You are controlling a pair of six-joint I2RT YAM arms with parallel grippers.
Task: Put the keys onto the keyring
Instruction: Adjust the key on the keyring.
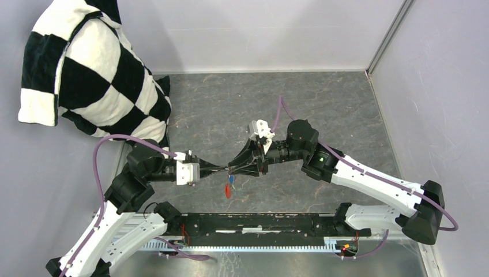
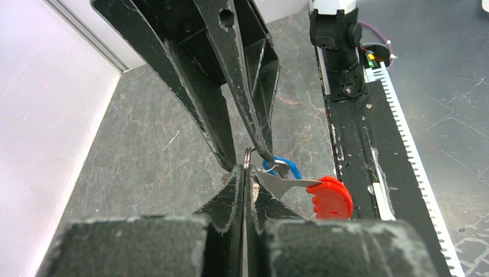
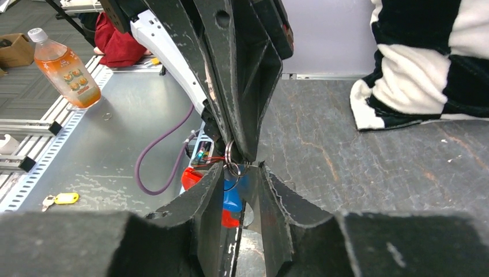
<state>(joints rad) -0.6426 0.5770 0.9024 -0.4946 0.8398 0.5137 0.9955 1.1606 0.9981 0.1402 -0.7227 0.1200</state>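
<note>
My left gripper (image 1: 222, 168) (image 2: 245, 170) is shut on the thin metal keyring (image 2: 248, 154), held above the middle of the table. From the ring hang a blue-headed key (image 2: 286, 166) and the red tag (image 2: 330, 197), which dangle below the fingertips in the top view (image 1: 229, 189). My right gripper (image 1: 233, 168) (image 3: 237, 167) meets the left one tip to tip. Its jaws stand apart on either side of the keyring (image 3: 229, 154), with the blue key (image 3: 232, 199) hanging between its fingers.
A black-and-white checkered pillow (image 1: 92, 75) lies at the back left. The black rail (image 1: 259, 224) with both arm bases runs along the near edge. Walls close off the back and right. Off the table are an orange drink bottle (image 3: 60, 66) and a yellow-tagged key (image 3: 64, 198).
</note>
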